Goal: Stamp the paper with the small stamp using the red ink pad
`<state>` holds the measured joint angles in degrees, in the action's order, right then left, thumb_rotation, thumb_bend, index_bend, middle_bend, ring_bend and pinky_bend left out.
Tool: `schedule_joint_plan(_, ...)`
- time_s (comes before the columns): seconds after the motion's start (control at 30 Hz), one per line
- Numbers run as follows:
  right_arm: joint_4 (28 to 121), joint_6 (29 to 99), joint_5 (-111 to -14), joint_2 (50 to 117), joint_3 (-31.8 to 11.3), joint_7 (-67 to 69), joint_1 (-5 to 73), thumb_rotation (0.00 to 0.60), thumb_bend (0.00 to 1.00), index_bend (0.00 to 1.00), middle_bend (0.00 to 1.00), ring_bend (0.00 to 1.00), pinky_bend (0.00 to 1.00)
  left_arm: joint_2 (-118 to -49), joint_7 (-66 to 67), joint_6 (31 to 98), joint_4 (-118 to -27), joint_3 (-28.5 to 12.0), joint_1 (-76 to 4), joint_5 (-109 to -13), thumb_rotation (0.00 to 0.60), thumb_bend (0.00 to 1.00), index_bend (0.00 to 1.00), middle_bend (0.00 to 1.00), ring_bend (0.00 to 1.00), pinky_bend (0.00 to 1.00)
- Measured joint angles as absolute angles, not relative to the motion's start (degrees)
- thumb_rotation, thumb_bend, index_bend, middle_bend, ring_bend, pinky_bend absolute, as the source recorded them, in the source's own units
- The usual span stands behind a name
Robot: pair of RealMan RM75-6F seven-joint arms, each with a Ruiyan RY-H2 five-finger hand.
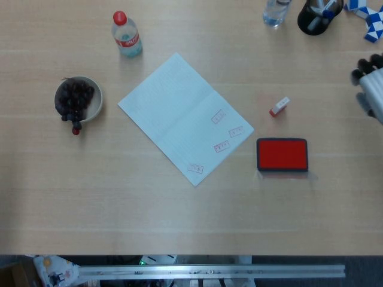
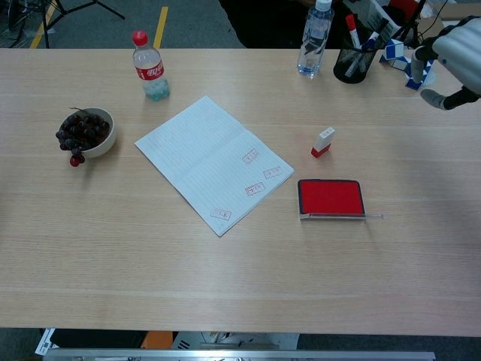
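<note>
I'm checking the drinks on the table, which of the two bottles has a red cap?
The bottle with the red label, standing at the far left above the bowl of dark fruit. The other bottle, beside the pen holder, is clear with a pale cap.
</note>
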<state>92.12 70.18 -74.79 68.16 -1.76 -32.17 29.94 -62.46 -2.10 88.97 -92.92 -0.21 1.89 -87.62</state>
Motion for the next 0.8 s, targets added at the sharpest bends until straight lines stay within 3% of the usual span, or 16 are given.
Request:
schedule_joint_plan(0.43,98.51,85.9,-75.61,58.89,1.27,-29.55,15.06,0.6,0.32,0.52,0.44,0.35,0.32,-63.47,-0.26,91.2,-93.7,0.15,1.81,-90.82,0.6,0.22,0.12,0.11,0.15,0.14)
schedule_joint_plan(0.8,97.12,87.92,-77.78,59.27,0.84,-27.04,11.16,0.6,0.32,0.52,0.45,0.35,0.32,-63.53,0.25,91.8,-94.36,0.36,1.76,-91.57,0.6,0.22,0.12,0.11,0.15,0.14)
